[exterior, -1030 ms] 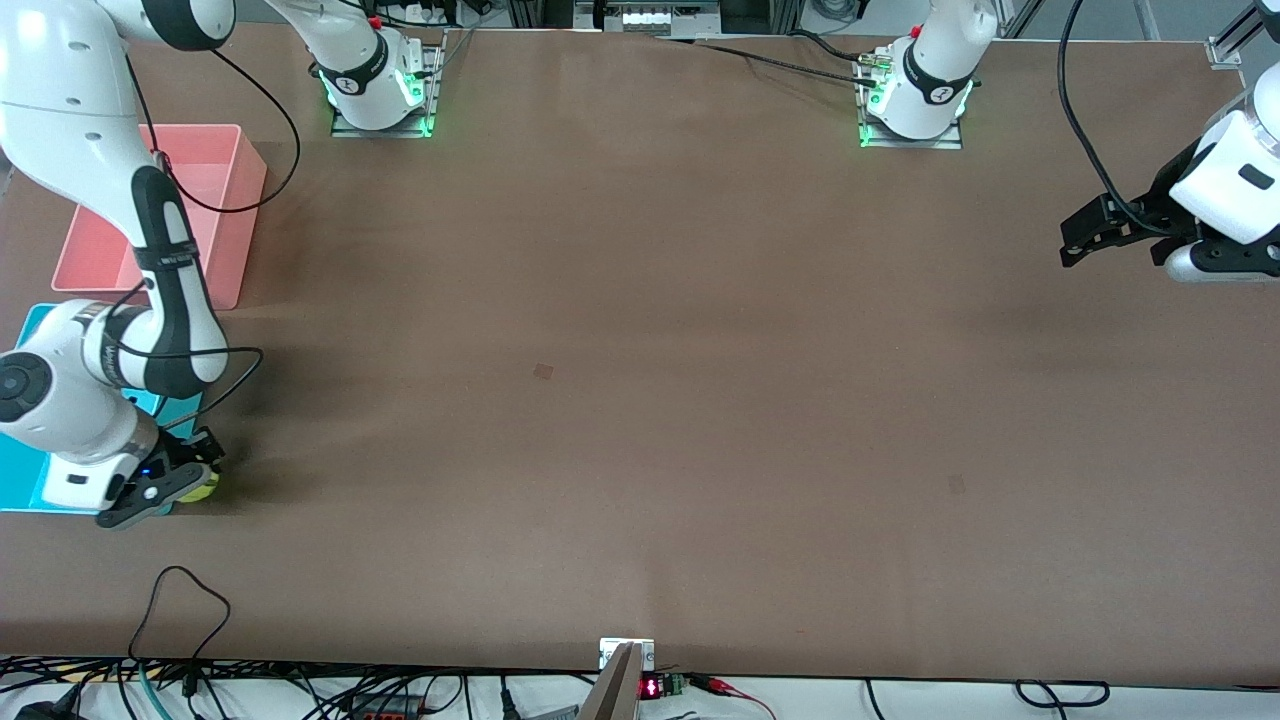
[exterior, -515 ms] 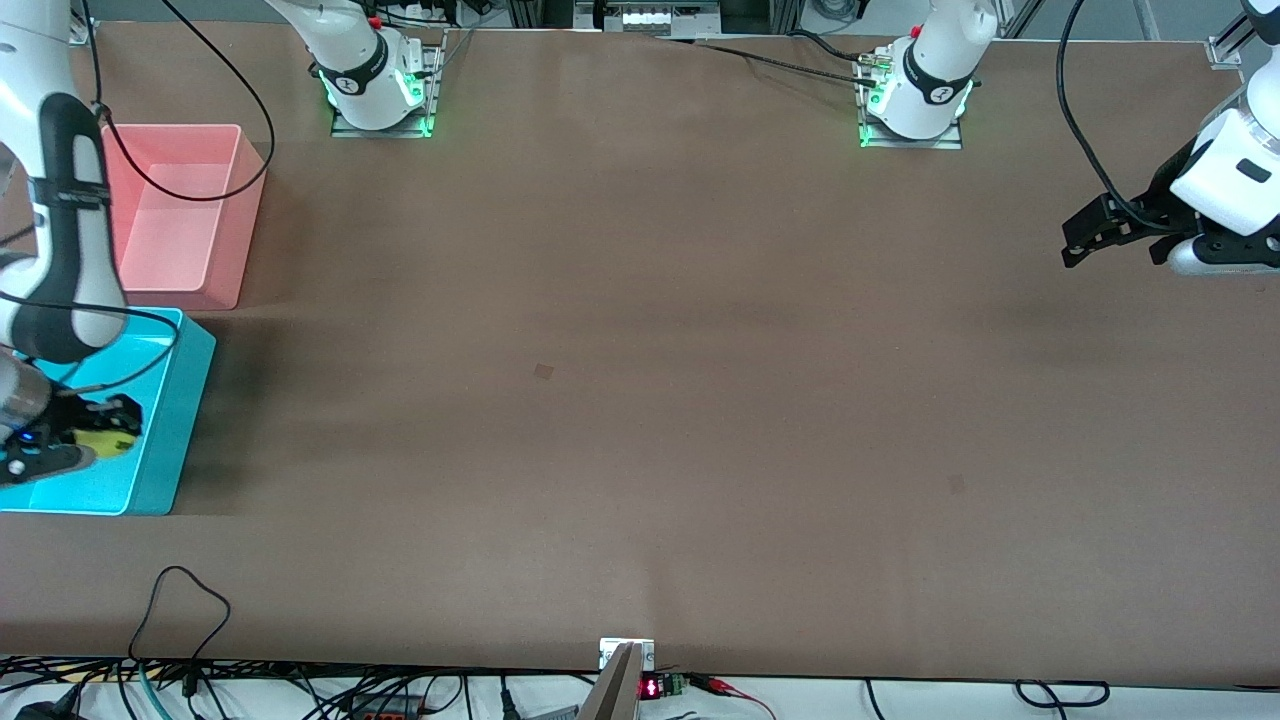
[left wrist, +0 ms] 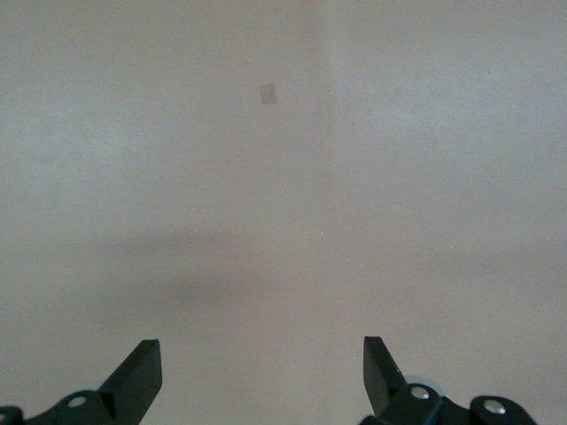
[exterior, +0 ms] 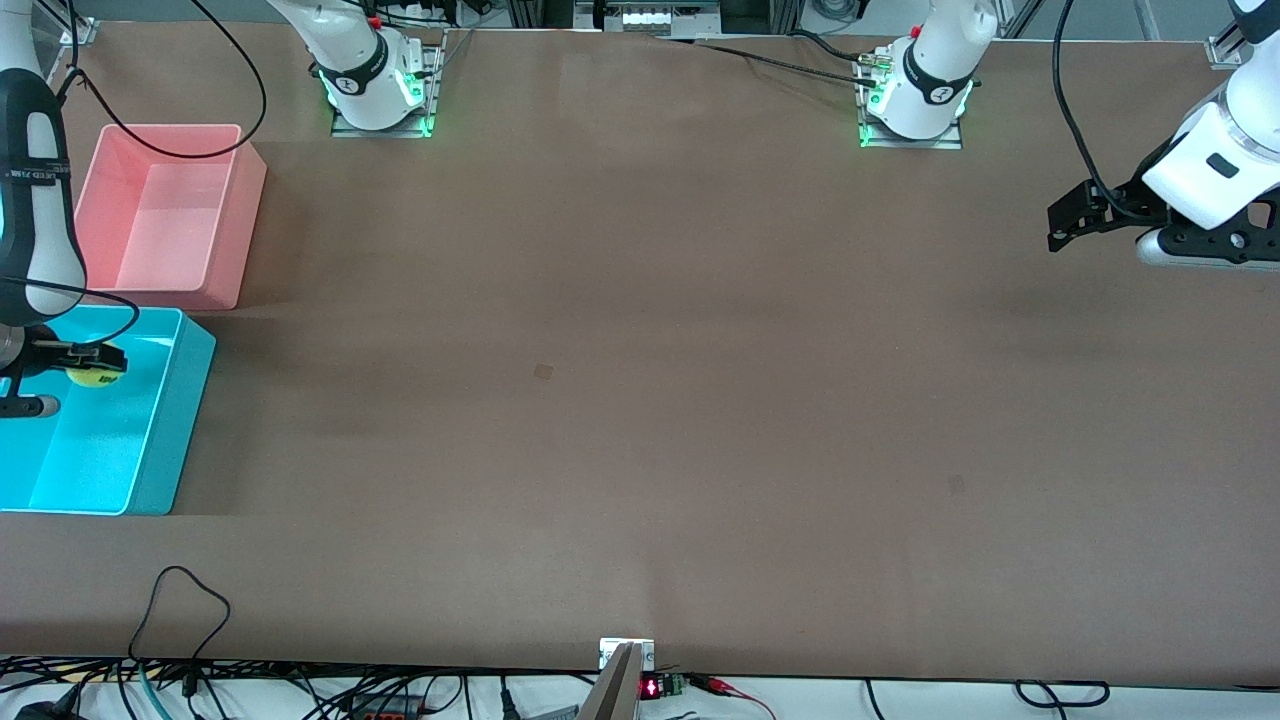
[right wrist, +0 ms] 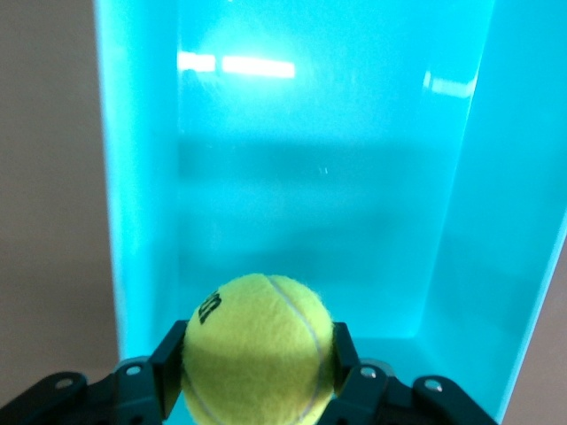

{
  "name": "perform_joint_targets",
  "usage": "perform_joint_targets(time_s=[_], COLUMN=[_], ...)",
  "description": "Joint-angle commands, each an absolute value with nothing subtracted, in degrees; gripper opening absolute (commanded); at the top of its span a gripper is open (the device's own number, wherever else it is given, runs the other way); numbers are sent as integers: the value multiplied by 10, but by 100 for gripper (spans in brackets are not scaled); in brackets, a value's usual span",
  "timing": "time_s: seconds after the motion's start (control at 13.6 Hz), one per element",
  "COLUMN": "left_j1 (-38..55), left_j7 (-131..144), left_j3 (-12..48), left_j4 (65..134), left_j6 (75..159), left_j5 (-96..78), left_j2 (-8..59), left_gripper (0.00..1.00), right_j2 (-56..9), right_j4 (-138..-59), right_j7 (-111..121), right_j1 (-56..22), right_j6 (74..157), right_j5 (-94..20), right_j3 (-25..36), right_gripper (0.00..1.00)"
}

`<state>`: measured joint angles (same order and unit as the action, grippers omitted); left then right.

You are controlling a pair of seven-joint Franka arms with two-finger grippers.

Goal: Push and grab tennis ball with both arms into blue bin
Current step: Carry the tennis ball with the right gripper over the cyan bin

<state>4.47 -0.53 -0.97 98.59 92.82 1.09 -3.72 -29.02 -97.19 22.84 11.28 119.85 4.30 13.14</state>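
Cyan plastic fills the right wrist view: the right end effector (right wrist: 257, 363) is over the blue bin (exterior: 185, 400), pinching the tennis ball (exterior: 93, 373) across its middle, one finger on each side. So the ball is up in the air above the open bin, not resting on the bin floor as far as I can tell.

Step in hand, as I read it: release into the bin. To do it well:
- Drop from over the bin's floor, not near a wall. In the front view the ball sits over the part of the bin nearest the pink bin (exterior: 160, 215), close to that shared edge, so I'd nudge toward the bin's centre before opening.
- Lower a bit first. A tennis ball bounces; a high drop into hard plastic could hop it back out.
- Open the fingers evenly so the fuzz doesn't drag the ball sideways.
- Lift straight up afterward, clear of the rim.

Pose: the right arm (exterior: 35, 200) reaches down along its end of the bench (exterior: 640, 400), wrist bent so the fingers point nearly straight down over the bin. Left arm waits; left end effector (exterior: 1075, 215) hangs over the bare bench at its own end, fingers spread wide with nothing between them, per the left wrist view.
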Motion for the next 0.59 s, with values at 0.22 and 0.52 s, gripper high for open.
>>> perform_joint_targets(time_s=[0.22,0.52], left_j1=[47,48], left_j7=[-72,-74], left_j3=[-2,25], left_j4=[969,965], left_j6=[910,925], left_j5=[42,29], left_j2=[-45,-40], left_gripper=[100,100], right_j2=[-319,-338], right_j4=[-1013,-1012], right_j7=[226,227], right_j1=[147,154], right_j6=[1207,1228], right_j5=[46,49], right_j3=[139,140], right_gripper=[0,0])
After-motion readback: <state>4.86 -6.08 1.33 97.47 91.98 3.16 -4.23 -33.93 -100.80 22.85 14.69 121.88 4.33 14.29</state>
